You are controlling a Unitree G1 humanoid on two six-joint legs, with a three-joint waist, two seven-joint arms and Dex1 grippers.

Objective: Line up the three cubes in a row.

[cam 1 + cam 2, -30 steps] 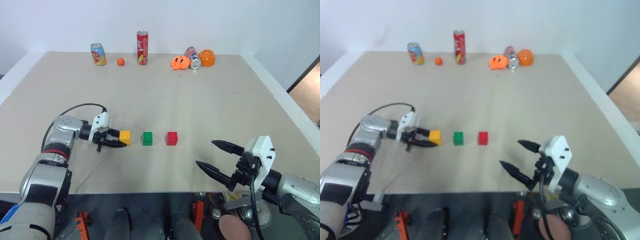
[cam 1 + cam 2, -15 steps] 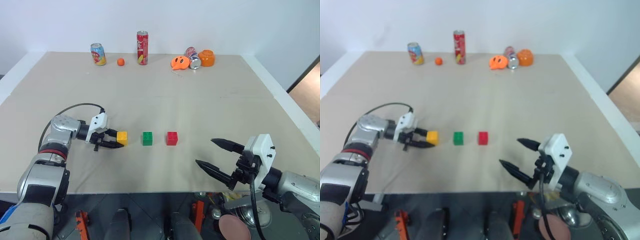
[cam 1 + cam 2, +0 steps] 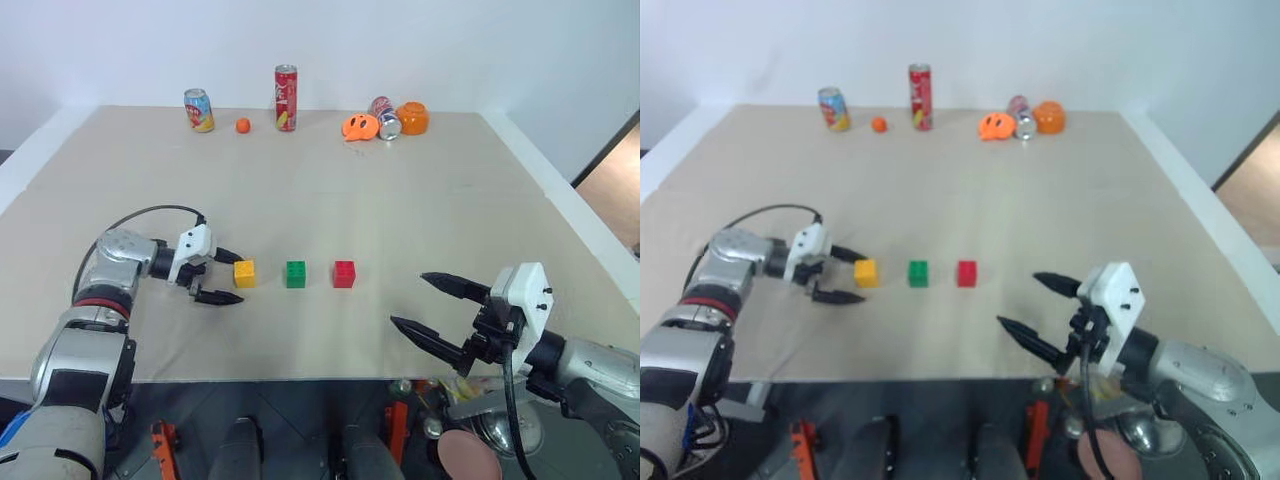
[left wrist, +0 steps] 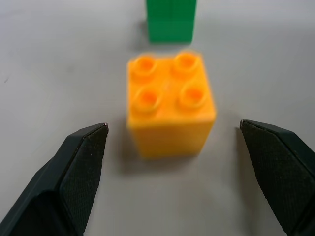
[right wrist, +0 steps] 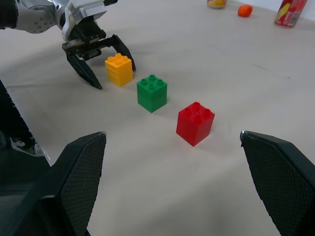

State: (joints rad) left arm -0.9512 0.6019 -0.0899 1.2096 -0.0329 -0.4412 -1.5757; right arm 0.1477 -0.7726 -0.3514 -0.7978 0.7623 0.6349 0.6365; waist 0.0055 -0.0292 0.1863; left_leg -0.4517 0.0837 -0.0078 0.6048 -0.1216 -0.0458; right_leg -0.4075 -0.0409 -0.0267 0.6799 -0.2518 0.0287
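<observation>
- Yellow cube (image 3: 245, 272), green cube (image 3: 295, 274) and red cube (image 3: 344, 274) sit evenly spaced in a row on the table (image 3: 400, 200).
- Left gripper (image 3: 221, 277): spread, flanking yellow, touching nothing.
- Right gripper (image 3: 432, 310): spread, empty.
- Judged light, rigid, smooth; pinch flat opposite sides.

A beige tabletop (image 3: 400, 210) carries a yellow cube (image 3: 244, 272), a green cube (image 3: 295, 273) and a red cube (image 3: 344, 273) in a row. Along its far edge are two upright cans (image 3: 285, 97), a small orange ball (image 3: 242, 125), a tipped can (image 3: 385, 117) and two orange things.
</observation>
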